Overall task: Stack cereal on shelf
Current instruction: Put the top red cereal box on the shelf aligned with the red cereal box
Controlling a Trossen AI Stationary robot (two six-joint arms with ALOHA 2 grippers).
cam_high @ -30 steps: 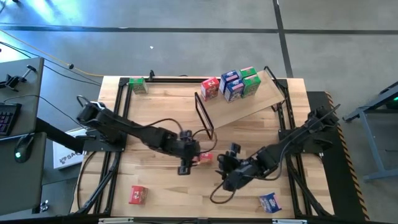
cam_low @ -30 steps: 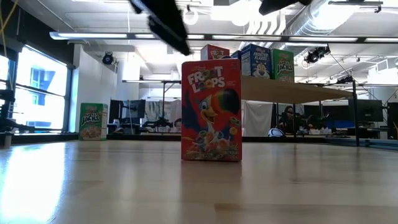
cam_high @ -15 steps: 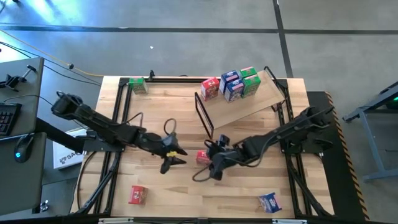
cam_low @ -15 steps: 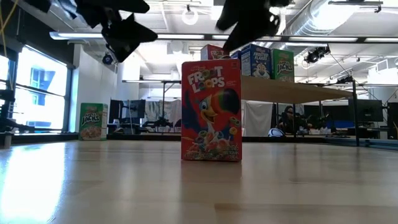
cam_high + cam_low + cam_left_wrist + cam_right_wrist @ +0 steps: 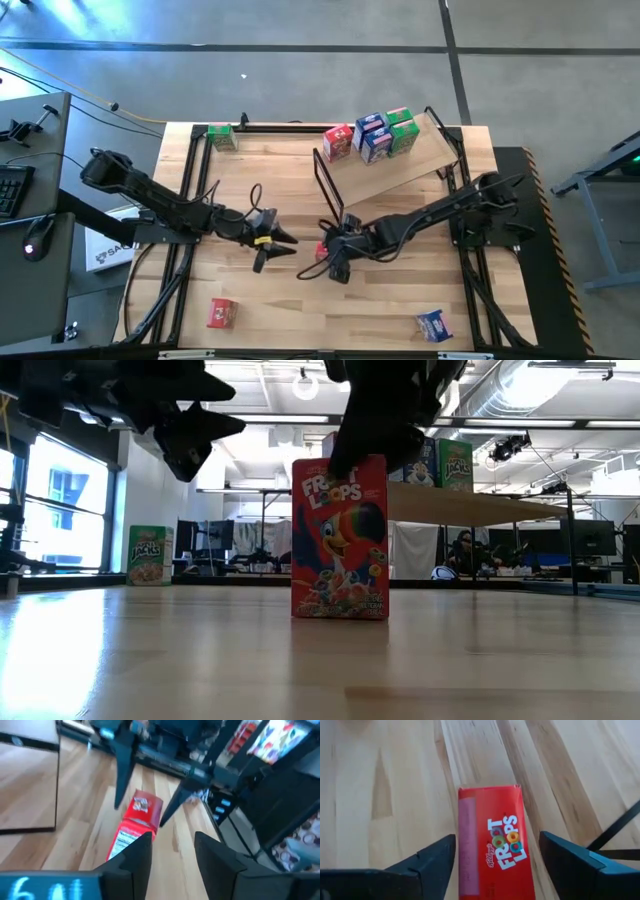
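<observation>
The red Froot Loops box (image 5: 340, 538) stood upright near the middle of the planked table (image 5: 270, 310), just in front of the black frame end of the shelf (image 5: 400, 165). The right gripper (image 5: 335, 262) hung directly over that box, its fingers (image 5: 432, 860) spread wide on either side of the box top and not touching it, so nothing was clamped. In the low view the right arm's dark bulk sat right above the box's upper edge.

The left gripper (image 5: 275, 250) was to the left of the Froot Loops box, a short way off, pointed toward it. Its fingers (image 5: 137, 855) stood apart with a clear gap between them, holding nothing.

On the tilted plywood shelf, behind the Froot Loops box, stood a row of cereal: a red box (image 5: 338, 141), a blue Frosted Flakes box (image 5: 373, 136), another blue box and two green boxes (image 5: 402, 131), close together. A green Apple Jacks box (image 5: 221, 137) stood at the table's far left corner. Another red box (image 5: 221, 313) lay near the front left, and a blue box (image 5: 433, 324) near the front right, both well apart from the Froot Loops box.
</observation>
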